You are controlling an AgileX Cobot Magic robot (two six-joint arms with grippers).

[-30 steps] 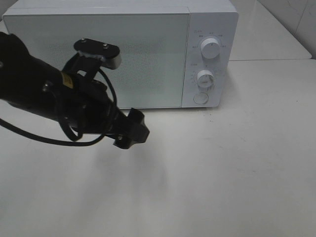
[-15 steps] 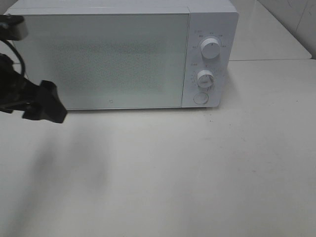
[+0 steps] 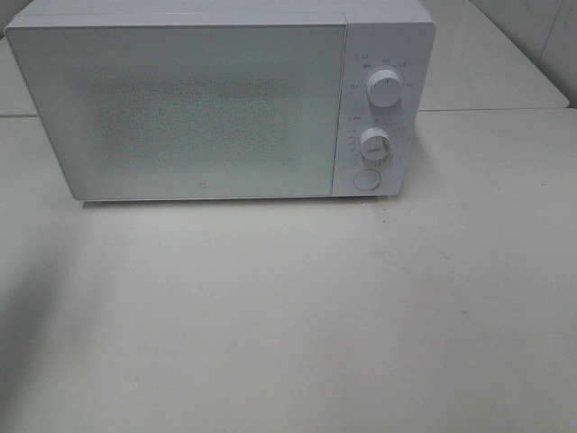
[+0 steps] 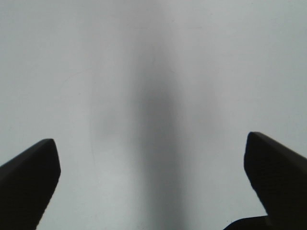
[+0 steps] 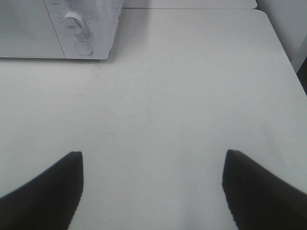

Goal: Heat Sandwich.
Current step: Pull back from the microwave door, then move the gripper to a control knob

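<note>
The sandwich is out of view in every frame. The white microwave [image 3: 216, 99] stands at the back of the table with its frosted door [image 3: 189, 113] closed. Neither arm shows in the exterior high view. In the left wrist view my left gripper [image 4: 151, 140] is open, its dark fingers [image 4: 29, 177] spread wide over bare table with nothing between them. My right gripper [image 5: 153, 154] is open too and empty, hovering over the table some way from the microwave's [image 5: 57, 28] control-panel corner.
The microwave's panel carries two white knobs [image 3: 385, 90] [image 3: 374, 144] and a round button [image 3: 365, 179]. The pale table [image 3: 315, 307] stretches in front of it. In the right wrist view the table's edge [image 5: 283, 52] runs along one side.
My left arm, which stood in front of the microwave door, has swung away to the left and left the exterior high view. The microwave has not moved.
</note>
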